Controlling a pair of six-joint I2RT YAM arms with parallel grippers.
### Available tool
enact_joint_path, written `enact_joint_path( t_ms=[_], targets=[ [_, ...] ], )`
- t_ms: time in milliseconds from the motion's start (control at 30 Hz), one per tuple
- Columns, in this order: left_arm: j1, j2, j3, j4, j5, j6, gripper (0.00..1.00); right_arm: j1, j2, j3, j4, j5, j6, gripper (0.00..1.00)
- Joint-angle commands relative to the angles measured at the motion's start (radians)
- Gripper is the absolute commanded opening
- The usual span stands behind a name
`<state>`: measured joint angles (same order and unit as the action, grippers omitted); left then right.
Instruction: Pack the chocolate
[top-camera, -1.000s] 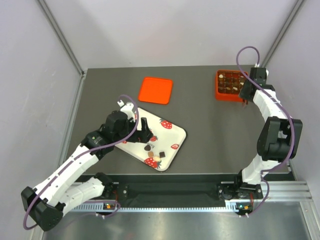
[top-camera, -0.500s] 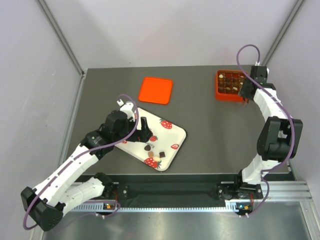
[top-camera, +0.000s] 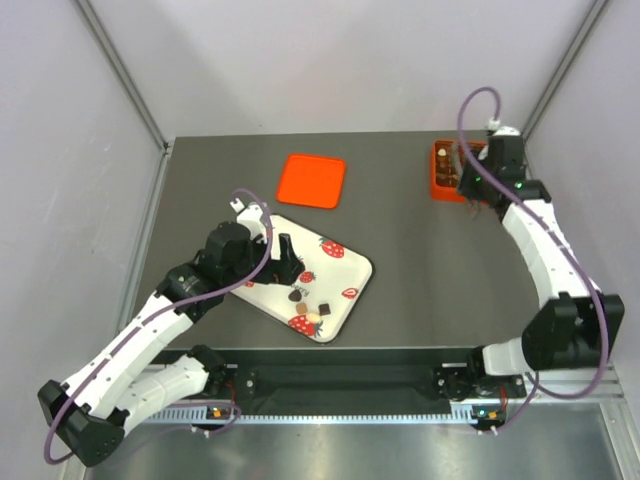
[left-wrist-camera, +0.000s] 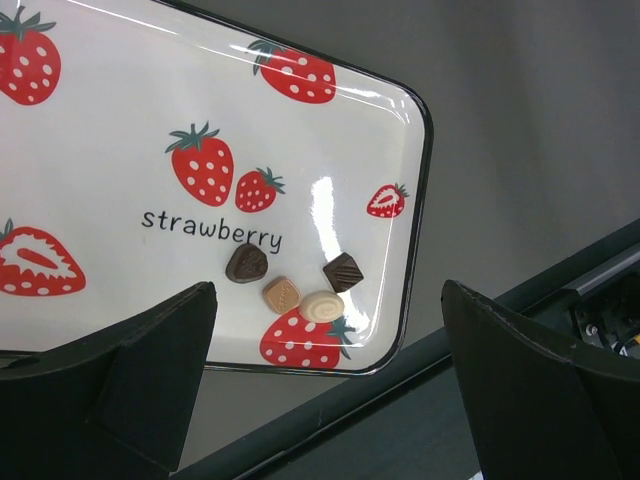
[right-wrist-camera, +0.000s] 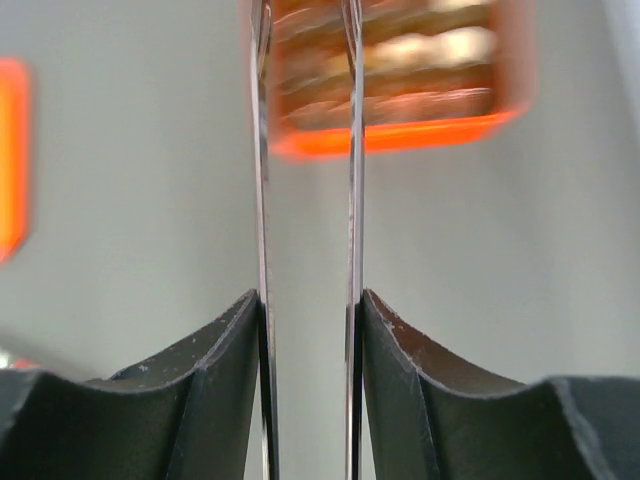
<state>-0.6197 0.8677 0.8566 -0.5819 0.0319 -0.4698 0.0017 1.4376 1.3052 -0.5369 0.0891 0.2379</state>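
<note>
A: Pack status?

B: Partway, I'm judging. Orange box at the upper right of the top view is showing brown pieces in its compartments. Four chocolates are sitting on the strawberry tray: dark piece, light brown piece, cream piece, dark square. Orange lid is lying flat at upper centre, well apart from the box, so closing is not yet done either.

A: Left arm?

B: Left gripper is hanging over the tray with jaws spread wide, carrying nothing. In the left wrist view the four pieces are clustering at lower middle of the frame, in the gap between the two fingers, none touching them.

A: Right?

B: Right gripper is sitting near the box, which is showing blurred at the top of the right wrist view. Blades are standing narrowly parted, bare table showing through the gap. Tips are running off the frame's top edge, and the blades are tweezers held in the gripper.
</note>
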Motion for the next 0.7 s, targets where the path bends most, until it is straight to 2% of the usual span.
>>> enact_joint_path(
  t_ms=[0,133,233,433,500,667],
  targets=[
    [0.005,-0.025,0.047,0.014,-0.023,-0.006,0.99,0.194,-0.112,-0.101,0.029,-0.043,-0.017,0.42],
    [0.003,-0.041,0.062,-0.006,-0.073,-0.009,0.99,0.398,-0.219,-0.239,0.046,-0.064,0.015,0.42],
    [0.003,-0.053,0.076,-0.019,-0.108,-0.01,0.99,0.492,-0.297,-0.308,0.066,-0.077,0.029,0.42],
    [0.003,-0.068,0.091,-0.033,-0.141,-0.013,0.99,0.754,-0.466,-0.516,0.121,-0.068,0.044,0.43],
    [0.003,-0.072,0.09,-0.033,-0.142,-0.021,0.99,0.797,-0.518,-0.549,0.127,-0.052,0.054,0.43],
    [0.003,-0.069,0.082,-0.019,-0.141,-0.03,0.99,0.949,-0.523,-0.603,0.123,-0.035,0.106,0.46]
  ],
)
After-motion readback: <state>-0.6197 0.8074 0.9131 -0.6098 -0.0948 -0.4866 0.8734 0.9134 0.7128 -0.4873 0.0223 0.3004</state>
